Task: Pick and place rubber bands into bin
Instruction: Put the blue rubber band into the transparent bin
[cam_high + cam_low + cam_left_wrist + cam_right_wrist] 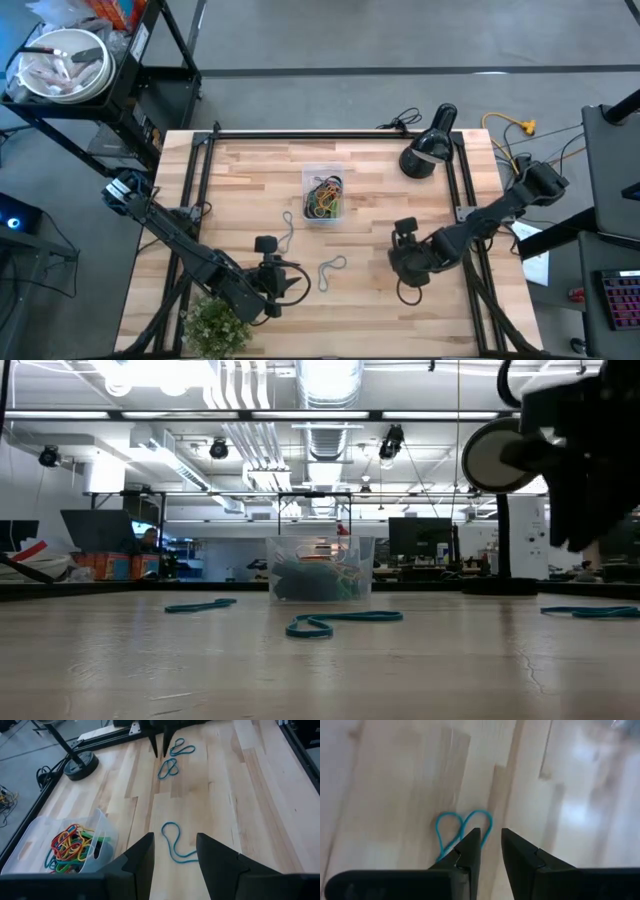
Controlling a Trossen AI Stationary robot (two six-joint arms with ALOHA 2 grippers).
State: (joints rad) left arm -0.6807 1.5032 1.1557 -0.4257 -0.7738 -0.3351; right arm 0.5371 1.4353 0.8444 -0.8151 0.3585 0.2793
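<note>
The clear bin (322, 194) stands on the wooden table, far of its middle, and holds several coloured rubber bands (70, 847). Loose blue bands lie flat on the wood (287, 228) (332, 268). My left gripper (175, 847) hangs open above the near left part of the table, and one blue band (172, 842) lies on the wood ahead of its fingers. My right gripper (491, 840) points down over the right part of the table (403, 242). It is narrowly open just above a heart-shaped blue band (462, 827). Two more blue bands (170, 767) (182, 747) lie to its left.
A black desk lamp (430, 150) stands at the far right corner, with its round base (80, 762) on the wood. A small green plant (215, 325) sits at the near left edge. A white bowl (60, 65) rests on a cart beyond the table. Black cables loop beside both arms.
</note>
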